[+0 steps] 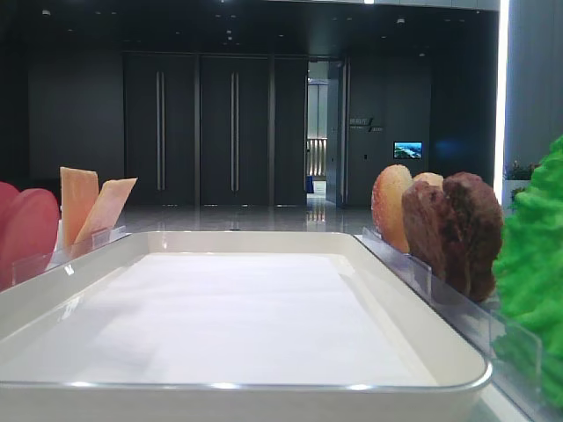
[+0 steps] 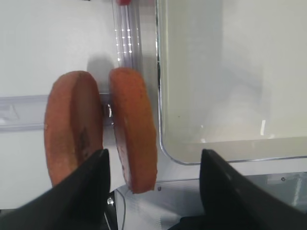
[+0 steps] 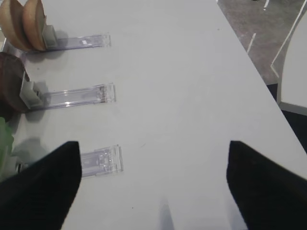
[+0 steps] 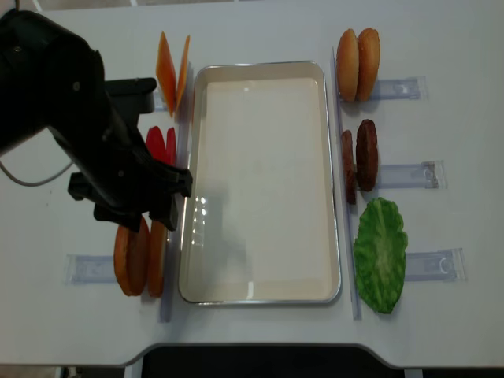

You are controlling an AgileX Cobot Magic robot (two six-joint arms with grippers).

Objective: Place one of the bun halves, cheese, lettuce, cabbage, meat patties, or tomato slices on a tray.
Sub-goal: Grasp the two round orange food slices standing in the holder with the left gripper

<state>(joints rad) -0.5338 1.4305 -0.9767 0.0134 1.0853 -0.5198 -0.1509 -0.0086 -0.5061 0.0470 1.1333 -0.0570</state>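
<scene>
The two bun halves (image 4: pixel 140 258) stood on edge in a clear holder (image 4: pixel 88 268) at the lower left of the overhead view, side by side and just beside the left rim of the white tray (image 4: pixel 260 293), which I saw held nothing. Their flat faces looked left and right, so each disc's long axis ran up and down the frame, parallel to the tray's long side. My left gripper (image 2: pixel 152 165) hung right above them with its fingers (image 2: pixel 91 177) spread wide and gripping nothing; in the left wrist view the inner bun (image 2: pixel 133 128) sat between the fingers while the outer one (image 2: pixel 73 125) lay at the left finger. I judged this arm far nearer than the other, and closing across the bun's thickness looked the natural grip. The right gripper (image 3: pixel 152 182), over bare table at the far side, was also wide apart and empty.
</scene>
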